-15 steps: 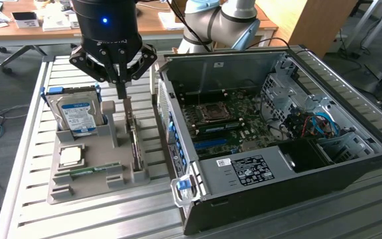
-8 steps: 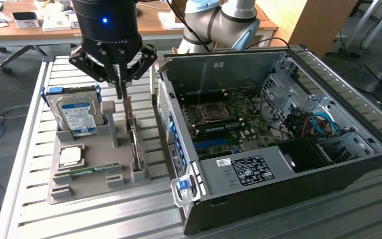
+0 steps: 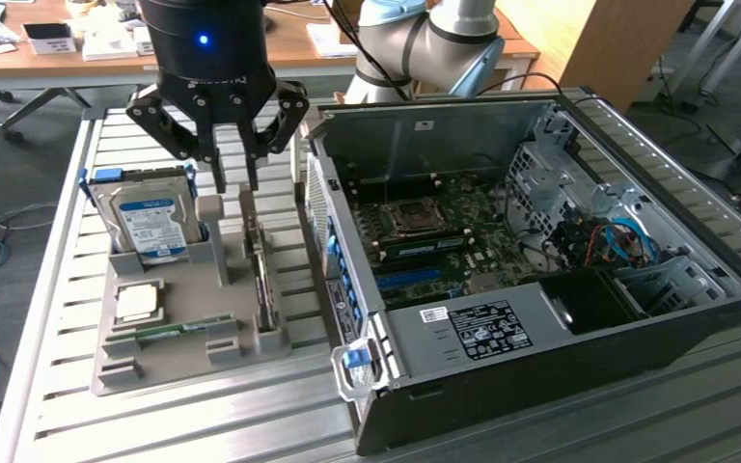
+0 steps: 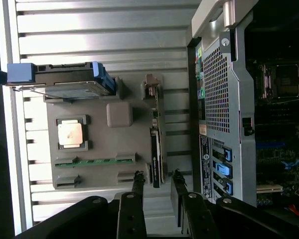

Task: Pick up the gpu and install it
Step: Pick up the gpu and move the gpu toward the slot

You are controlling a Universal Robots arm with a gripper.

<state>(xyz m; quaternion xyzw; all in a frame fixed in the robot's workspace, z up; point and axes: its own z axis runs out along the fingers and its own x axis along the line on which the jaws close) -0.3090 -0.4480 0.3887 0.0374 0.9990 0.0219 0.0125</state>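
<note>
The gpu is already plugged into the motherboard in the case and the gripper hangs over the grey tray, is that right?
Not quite: the wrist view shows the gpu standing on edge in the grey tray, not installed. The gripper does hang over that tray.

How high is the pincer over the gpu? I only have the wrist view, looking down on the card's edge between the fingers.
Observer: In the exterior view the pincer hangs with its tips about level with the top end of the gpu, which stands on edge in the grey tray. I cannot tell if they touch.
Operator: What lies in the case beyond the board?
Observer: A grey power supply with a black label fills the near corner of the open case.
Operator: And the drive in the tray?
Observer: The hard drive stands upright, showing its blue and white label.
</note>
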